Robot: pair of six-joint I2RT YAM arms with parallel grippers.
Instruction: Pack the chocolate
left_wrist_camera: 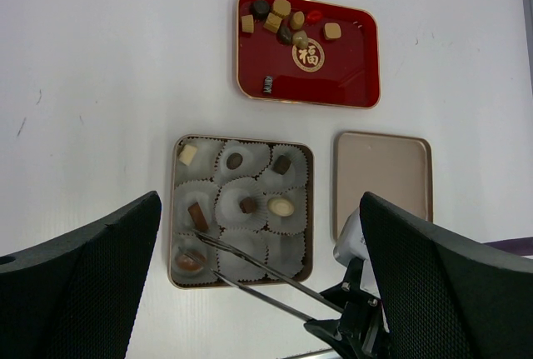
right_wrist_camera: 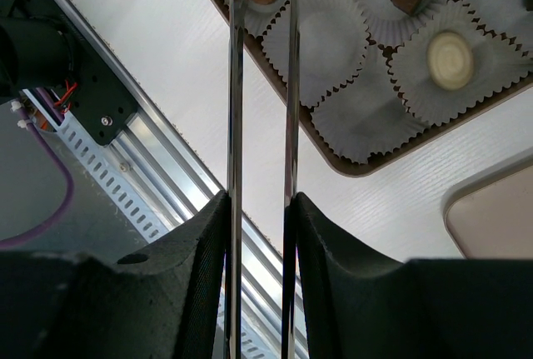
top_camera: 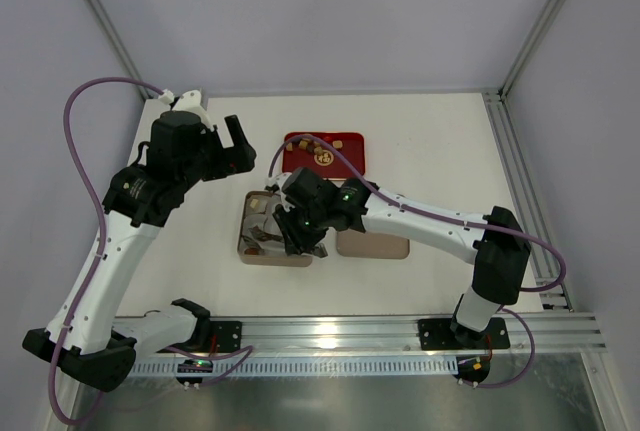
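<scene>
black mesh fingers of the left gripper (top_camera: 228,146) stand wide apart, empty, their tips visible in the wrist view. square tan tin (left_wrist_camera: 172,209), corners rounded, holds nine pleated paper cups (left_wrist_camera: 223,201); seven show chocolate (left_wrist_camera: 281,206), more lies on the red tray (left_wrist_camera: 350,76). right gripper (right_wrist_camera: 260,209) pinches thin steel tweezers (right_wrist_camera: 236,84), tips over the near-left cup, contact unclear. flat tan lid (left_wrist_camera: 383,176) lies beside the tin.

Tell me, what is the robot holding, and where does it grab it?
The right pincer grips long metal tweezers near their back end. The left pincer is open and empty.
</scene>
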